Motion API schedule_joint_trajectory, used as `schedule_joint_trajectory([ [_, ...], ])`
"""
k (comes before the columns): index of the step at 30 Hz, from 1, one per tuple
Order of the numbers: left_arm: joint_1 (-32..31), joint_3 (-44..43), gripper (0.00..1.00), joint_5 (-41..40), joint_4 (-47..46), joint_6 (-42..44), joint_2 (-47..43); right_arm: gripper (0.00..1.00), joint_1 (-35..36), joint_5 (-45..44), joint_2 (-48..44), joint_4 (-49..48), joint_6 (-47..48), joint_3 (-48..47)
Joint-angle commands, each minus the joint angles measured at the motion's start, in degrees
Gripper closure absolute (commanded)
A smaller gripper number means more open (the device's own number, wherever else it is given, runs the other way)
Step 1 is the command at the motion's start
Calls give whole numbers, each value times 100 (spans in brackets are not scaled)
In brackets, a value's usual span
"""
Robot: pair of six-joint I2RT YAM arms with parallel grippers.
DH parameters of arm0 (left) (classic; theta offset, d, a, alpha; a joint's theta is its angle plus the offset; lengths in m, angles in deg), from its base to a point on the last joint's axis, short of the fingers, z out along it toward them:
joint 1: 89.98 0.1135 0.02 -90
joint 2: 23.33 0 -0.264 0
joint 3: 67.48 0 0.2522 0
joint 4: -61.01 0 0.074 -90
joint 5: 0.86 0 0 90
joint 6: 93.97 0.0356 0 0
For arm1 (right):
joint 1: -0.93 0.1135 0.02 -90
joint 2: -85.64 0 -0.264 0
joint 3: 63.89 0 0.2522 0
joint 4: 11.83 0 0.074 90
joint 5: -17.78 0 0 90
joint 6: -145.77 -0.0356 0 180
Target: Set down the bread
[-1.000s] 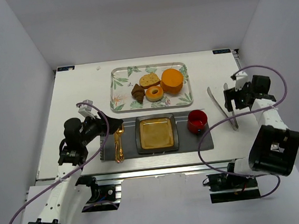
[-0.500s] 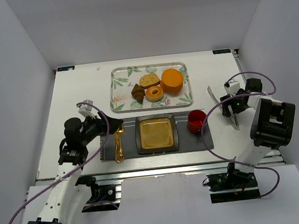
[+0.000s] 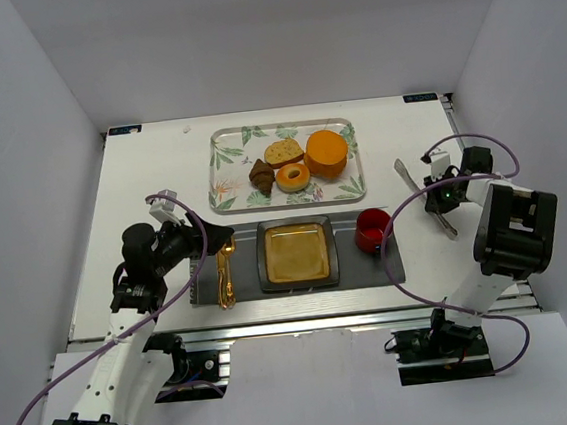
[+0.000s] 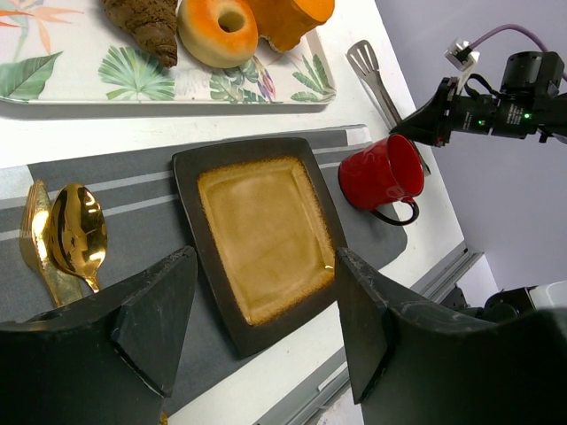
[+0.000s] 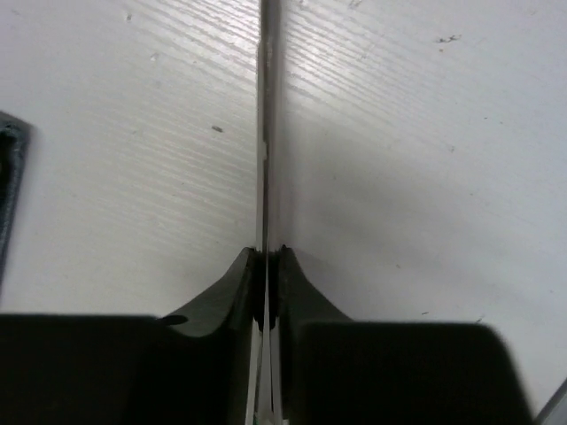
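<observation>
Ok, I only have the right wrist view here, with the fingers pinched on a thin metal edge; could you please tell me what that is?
Observer: It is a pair of metal tongs lying on the table to the right of the red mug. The right gripper is shut on them partway along their length.
Operator: Thank you. And where is the bread, since I see none of it?
Observer: The slice of bread lies on the leaf-patterned tray at the far side of the table, beside the ring donut. It is well to the left of that gripper, and nothing is touching it.
</observation>
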Motion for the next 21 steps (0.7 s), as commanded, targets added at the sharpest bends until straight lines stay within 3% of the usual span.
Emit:
schedule_joint_trajectory([
  [1, -25, -110, 27, 33, 4, 15, -78, 92, 21, 433, -457, 371, -103, -192],
  [3, -16, -110, 27, 24, 12, 24, -87, 97, 134, 801, -869, 519, -138, -315],
  [6, -16, -75, 27, 42, -31, 15, -87, 92, 555, 1232, -1318, 818, -181, -658],
  [11, -25, -101, 27, 51, -76, 6, -78, 69, 1531, 1383, -1847, 697, -733, -1079],
  [14, -25, -136, 27, 16, 12, 41, -131, 63, 2356, 1340, -1822, 512, -998, -1377],
  [21, -25, -84, 27, -46, 135, 41, -306, 58, 3386, 1049, -1110, 511, -991, -2142],
])
